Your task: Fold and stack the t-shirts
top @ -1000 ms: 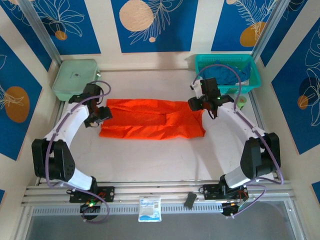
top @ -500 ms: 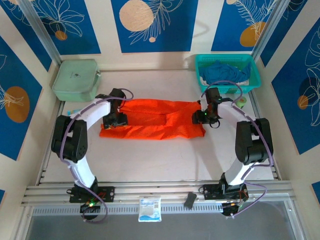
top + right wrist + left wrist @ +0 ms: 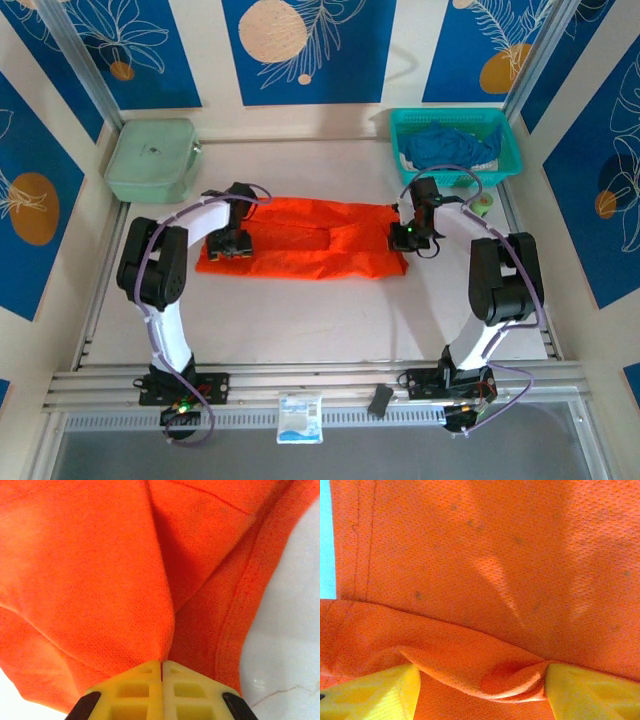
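Blue panels with pale leaf prints walled a white bench (image 3: 300,320), where the orange t-shirt (image 3: 310,240) lay as a long band, folded lengthwise. The dark blue t-shirt (image 3: 450,145) sat bunched in the teal basket (image 3: 400,125) beyond the orange t-shirt's right end. Each arm reached one end of the orange t-shirt, likely to lift both ends together for the next fold. The right tool (image 3: 405,235) was clamped on its right edge. The left tool (image 3: 232,243), over its left end, had its fingers (image 3: 375,692) spread around a ridge of cloth, not yet pinched. Both elbows were bent sharply, wrists pointing down.
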Robot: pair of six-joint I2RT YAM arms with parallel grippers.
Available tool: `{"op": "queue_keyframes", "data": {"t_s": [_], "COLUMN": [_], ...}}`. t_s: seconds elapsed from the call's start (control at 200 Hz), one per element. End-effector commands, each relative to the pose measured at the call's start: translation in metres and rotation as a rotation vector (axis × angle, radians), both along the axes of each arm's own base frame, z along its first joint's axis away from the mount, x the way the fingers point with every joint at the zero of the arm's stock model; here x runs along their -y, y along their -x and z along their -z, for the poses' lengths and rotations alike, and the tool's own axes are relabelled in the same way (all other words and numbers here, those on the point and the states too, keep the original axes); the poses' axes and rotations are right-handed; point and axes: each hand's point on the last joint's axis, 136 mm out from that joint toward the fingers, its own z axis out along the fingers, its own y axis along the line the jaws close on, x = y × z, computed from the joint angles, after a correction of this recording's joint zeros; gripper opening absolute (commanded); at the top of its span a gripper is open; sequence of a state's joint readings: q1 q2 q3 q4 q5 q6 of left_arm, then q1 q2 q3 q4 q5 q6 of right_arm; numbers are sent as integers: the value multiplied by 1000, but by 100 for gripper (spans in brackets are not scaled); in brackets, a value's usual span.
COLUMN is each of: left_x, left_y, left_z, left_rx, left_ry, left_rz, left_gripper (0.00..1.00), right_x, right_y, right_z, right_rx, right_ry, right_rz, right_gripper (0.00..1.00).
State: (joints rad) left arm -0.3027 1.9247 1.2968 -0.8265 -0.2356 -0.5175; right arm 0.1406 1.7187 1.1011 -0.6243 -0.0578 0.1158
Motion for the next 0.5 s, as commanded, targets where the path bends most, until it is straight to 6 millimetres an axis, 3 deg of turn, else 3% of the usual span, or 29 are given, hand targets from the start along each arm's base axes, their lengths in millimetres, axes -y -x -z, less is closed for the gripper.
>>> {"op": "queue_keyframes", "data": {"t_s": [0.0, 0.335, 0.495], "left_x": [-15, -18, -17], "left_y": [11, 13, 13], "left_z": [22, 23, 22], "left_rx": [-68, -76, -76], "left_ry": [-86, -106, -112], "left_rz": [-9, -4, -1], "left_gripper": [67, 67, 67], "right_x": [0, -9, -17], "right_y": [-4, -44, -59], "right_z": [1, -13, -5], "right_rx": [-21, 182, 277], "right_ry": [-8, 79, 182], "right_rz": [-13, -149, -244], "right_gripper": [0, 0, 0]}}
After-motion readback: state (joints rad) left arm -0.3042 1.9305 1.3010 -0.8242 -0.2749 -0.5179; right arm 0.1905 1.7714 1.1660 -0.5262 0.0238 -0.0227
